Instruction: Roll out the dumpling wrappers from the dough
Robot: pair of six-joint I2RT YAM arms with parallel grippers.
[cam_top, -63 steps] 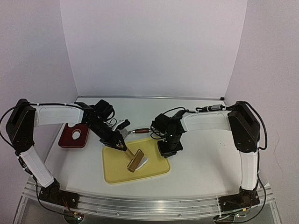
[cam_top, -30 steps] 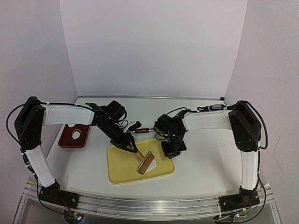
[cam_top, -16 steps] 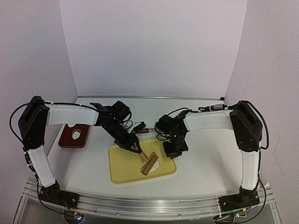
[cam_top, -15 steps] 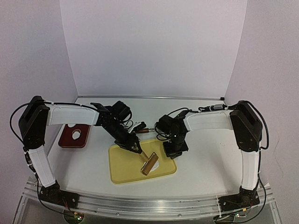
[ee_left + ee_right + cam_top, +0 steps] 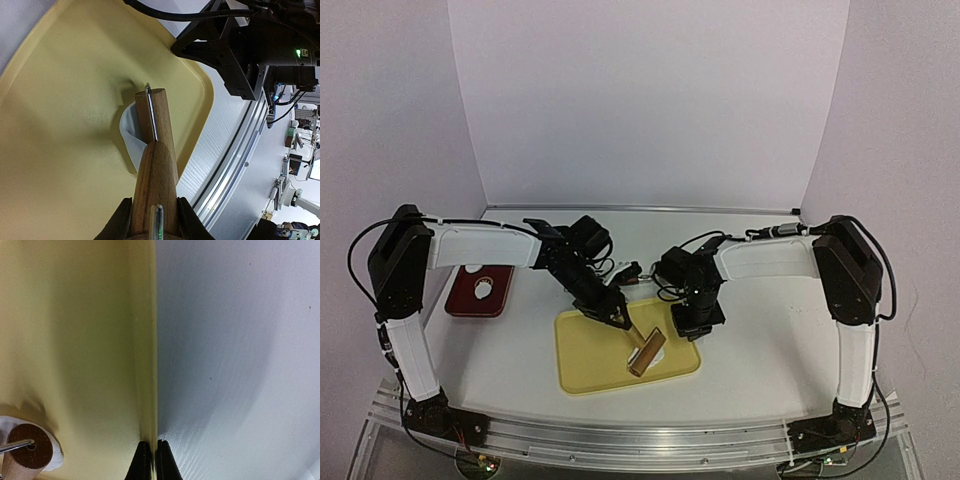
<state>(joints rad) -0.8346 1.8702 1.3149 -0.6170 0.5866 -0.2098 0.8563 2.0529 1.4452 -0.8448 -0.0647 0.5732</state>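
A yellow tray [image 5: 588,356] lies on the table between the arms. On it a sheet of white dough [image 5: 130,138] is pressed flat under a wooden roller [image 5: 647,352]. My left gripper [image 5: 617,318] is shut on the roller's wooden handle [image 5: 156,192], with a finger on each side. The roller's barrel [image 5: 156,116] lies across the dough near the tray's right rim. My right gripper [image 5: 150,451] is shut on the tray's rim [image 5: 147,365] on its right side [image 5: 688,326]. The roller's end [image 5: 28,452] shows at the lower left of the right wrist view. The flat dough is a dumpling wrapper.
A red dish [image 5: 470,300] with a white piece [image 5: 483,290] on it sits left of the tray. A small tool with a brown handle [image 5: 629,270] lies behind the tray, between the arms. Bare white table [image 5: 235,340] lies to the tray's right.
The tray, held by the right gripper, has slid to the right. The left gripper and the roller have moved right and nearer along with it, over the dough.
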